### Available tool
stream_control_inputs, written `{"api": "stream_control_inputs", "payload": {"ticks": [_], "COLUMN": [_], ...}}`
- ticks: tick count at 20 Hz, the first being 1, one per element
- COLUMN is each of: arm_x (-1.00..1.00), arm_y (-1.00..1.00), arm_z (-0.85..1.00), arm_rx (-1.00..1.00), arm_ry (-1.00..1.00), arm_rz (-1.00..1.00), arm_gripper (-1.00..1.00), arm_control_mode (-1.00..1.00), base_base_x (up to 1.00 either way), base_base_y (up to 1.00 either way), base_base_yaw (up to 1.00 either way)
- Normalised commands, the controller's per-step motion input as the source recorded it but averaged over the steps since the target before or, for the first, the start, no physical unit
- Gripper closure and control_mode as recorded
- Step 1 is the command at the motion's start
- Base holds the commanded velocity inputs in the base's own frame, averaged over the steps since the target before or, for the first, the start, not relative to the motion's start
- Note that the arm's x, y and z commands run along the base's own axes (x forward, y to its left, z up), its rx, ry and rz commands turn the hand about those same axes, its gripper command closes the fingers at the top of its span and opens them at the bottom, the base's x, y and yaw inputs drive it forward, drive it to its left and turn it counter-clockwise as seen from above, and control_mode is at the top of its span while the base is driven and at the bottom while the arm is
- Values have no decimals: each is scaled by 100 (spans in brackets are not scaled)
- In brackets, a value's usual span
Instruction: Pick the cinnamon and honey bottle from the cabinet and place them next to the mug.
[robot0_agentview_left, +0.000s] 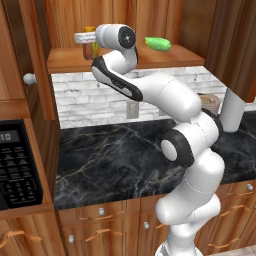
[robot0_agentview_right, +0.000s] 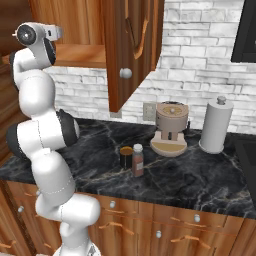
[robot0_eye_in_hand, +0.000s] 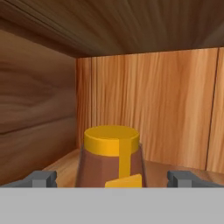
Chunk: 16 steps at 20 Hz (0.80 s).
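Note:
The honey bottle (robot0_eye_in_hand: 111, 155), amber with a yellow cap, stands on the cabinet (robot0_eye_in_hand: 166, 109) shelf, close in front of the hand. My gripper (robot0_eye_in_hand: 112, 179) is open, one of its fingertips (robot0_eye_in_hand: 41, 178) on each side of the bottle and apart from it. In the left base view the gripper (robot0_agentview_left: 84, 38) is at the honey bottle (robot0_agentview_left: 91, 50) on the shelf board (robot0_agentview_left: 125, 61). The cinnamon (robot0_agentview_right: 138, 160) stands upright on the black counter just right of the dark mug (robot0_agentview_right: 126, 157).
A green object (robot0_agentview_left: 157, 43) lies on the shelf to the right of the hand. The open cabinet door (robot0_agentview_right: 132, 50) hangs above the counter. A beige appliance (robot0_agentview_right: 171, 129) and a paper towel roll (robot0_agentview_right: 216, 125) stand behind the mug. A microwave (robot0_agentview_left: 17, 165) is at the left.

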Motion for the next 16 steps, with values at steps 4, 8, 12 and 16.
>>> {"api": "stream_control_inputs", "payload": {"ticks": [4,8,12,16], "arm_x": [12,33,19,0], "arm_y": [0,0,0,2], "arm_z": [-1,0,0,-1], "arm_rx": [0,0,0,0], "arm_ry": [0,0,0,0], "arm_rz": [2,1,1,2], "arm_gripper": [-100,-100,-100,-100], "arm_control_mode": [-100,-100,-100,-100], "base_base_x": [0,0,0,0], "base_base_y": [0,0,0,0], "base_base_yaw": [0,0,0,0]}}
